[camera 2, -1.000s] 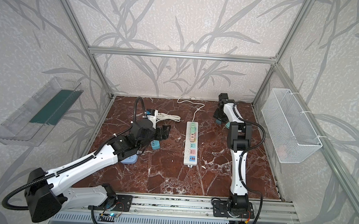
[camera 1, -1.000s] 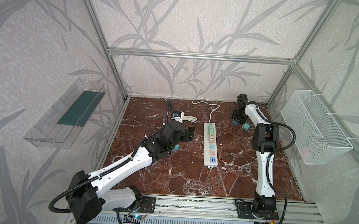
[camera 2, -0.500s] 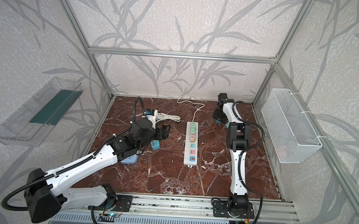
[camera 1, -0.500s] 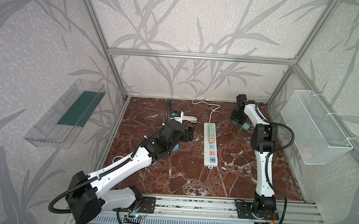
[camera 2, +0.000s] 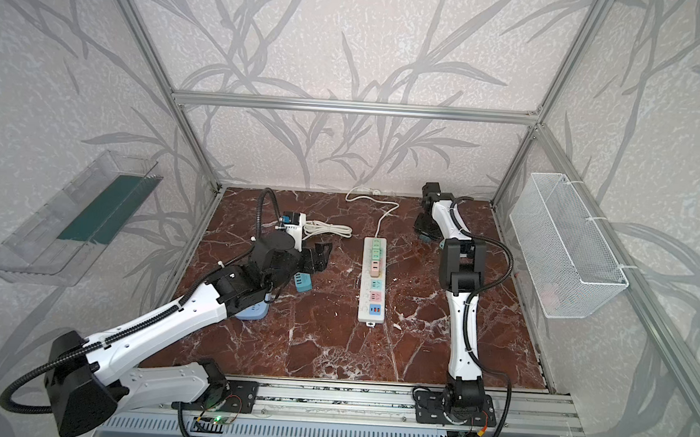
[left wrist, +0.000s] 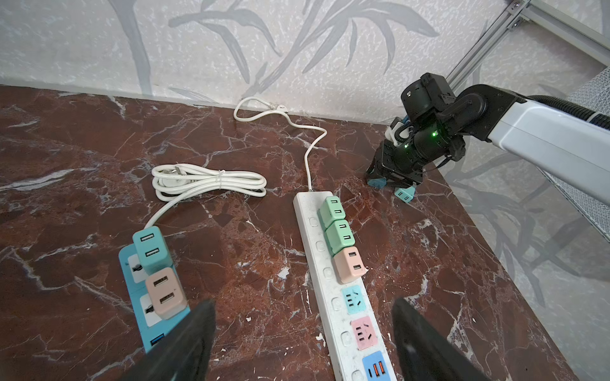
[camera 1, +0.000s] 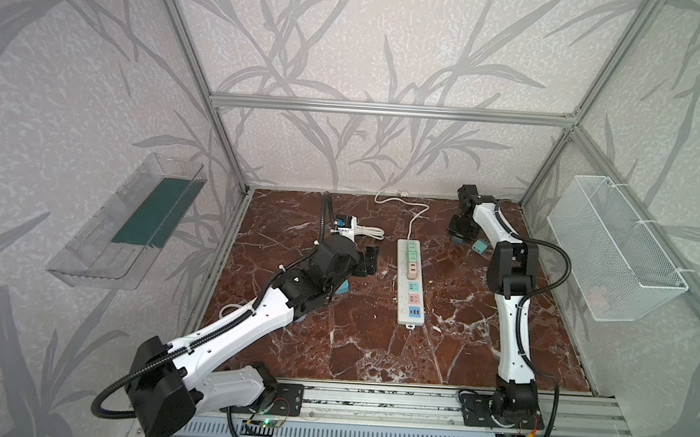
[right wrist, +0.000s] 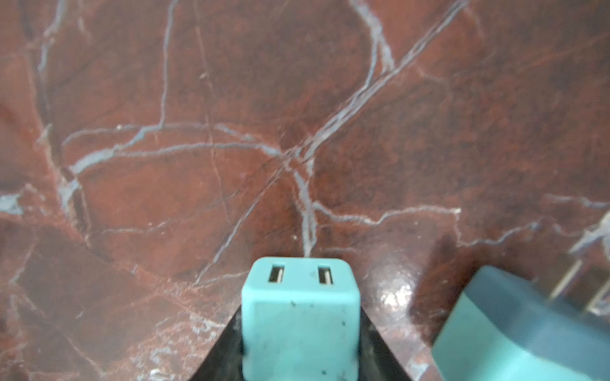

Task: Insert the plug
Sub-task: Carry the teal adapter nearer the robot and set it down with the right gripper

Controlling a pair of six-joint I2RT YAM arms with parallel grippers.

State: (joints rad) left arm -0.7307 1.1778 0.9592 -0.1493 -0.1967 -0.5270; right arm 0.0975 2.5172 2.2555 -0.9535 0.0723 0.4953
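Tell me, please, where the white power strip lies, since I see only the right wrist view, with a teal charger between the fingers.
Observer: The white power strip lies lengthwise in the middle of the table, left of the teal charger in both top views.
Operator: Which sockets are free, please?
Observer: Two green chargers and a pink charger fill its far end; the teal socket and pink socket after them are free.
Operator: Is the other arm in the way?
Observer: The left gripper hangs open beside the strip, on the side away from the teal charger, holding nothing.
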